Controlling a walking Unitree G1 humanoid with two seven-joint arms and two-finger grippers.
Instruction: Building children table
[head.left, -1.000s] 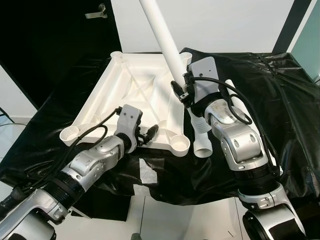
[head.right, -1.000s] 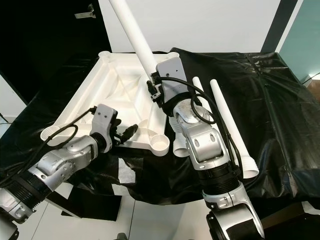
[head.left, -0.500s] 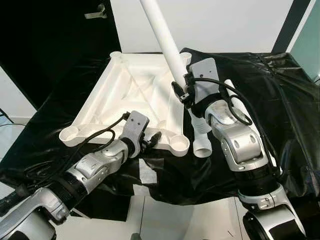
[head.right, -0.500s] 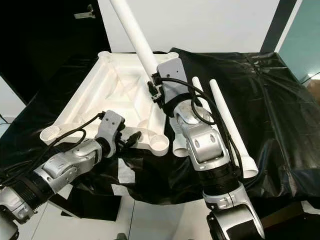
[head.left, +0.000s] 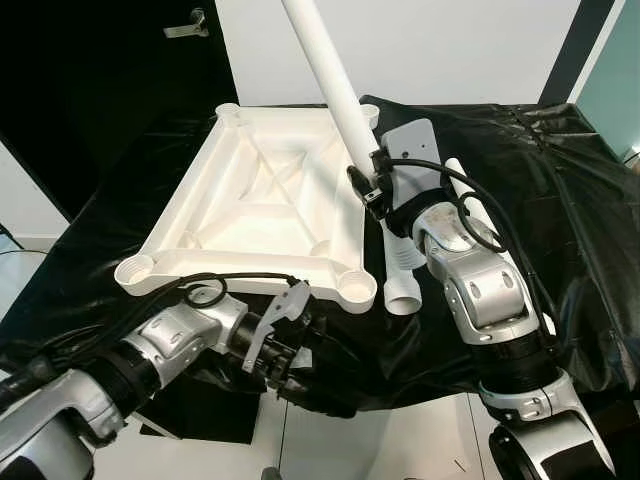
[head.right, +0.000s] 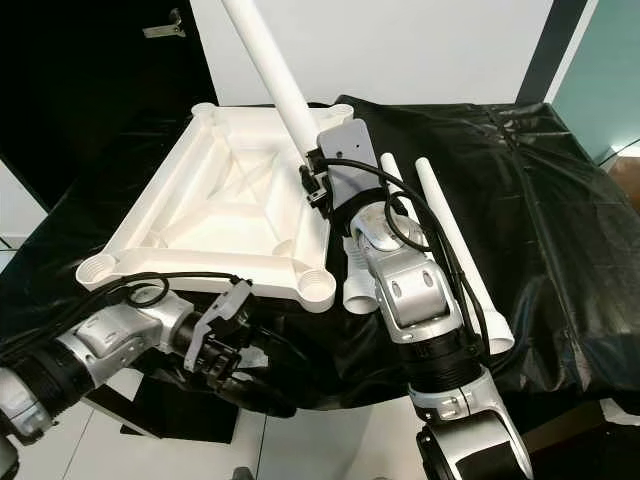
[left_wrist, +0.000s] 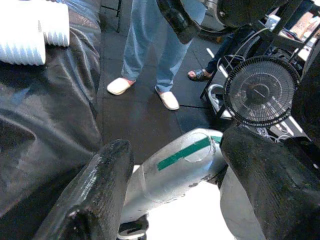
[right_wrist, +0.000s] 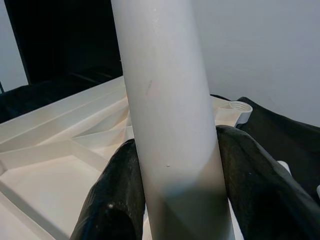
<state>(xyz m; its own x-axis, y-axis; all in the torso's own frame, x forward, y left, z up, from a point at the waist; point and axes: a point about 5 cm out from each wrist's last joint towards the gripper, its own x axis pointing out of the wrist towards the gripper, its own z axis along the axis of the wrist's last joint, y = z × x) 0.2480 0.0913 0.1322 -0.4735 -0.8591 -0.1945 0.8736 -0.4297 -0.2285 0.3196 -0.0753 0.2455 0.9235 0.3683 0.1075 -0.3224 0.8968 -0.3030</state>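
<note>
Inspecting the bench, you find the white plastic table top (head.left: 262, 215) lying upside down on the black sheet (head.left: 560, 190), ribs and four threaded corner sockets facing up, which is the right attitude for fitting legs from above. Your right gripper (head.left: 366, 178) is clamped on a long white table leg (head.left: 328, 75), both black fingers (right_wrist: 116, 192) pressed against its sides; you hold it steeply tilted over the far right part of the top, its upper end running out of view. I judge this grip is meant to steer the lower end toward a socket; it has not entered one. More white legs (head.right: 455, 250) lie on the sheet just beside the top's right edge, threaded ends toward the robot, within easy reach for later fitting. Your left gripper (head.left: 283, 352) hangs over the near edge of the bench, fingers apart and holding nothing, so the top is not steadied by it. The left wrist view shows a person's legs (left_wrist: 150, 45) and a floor fan (left_wrist: 261, 91) beyond the bench. All four sockets stand unfilled, so assembly looks to be at an early stage.
</note>
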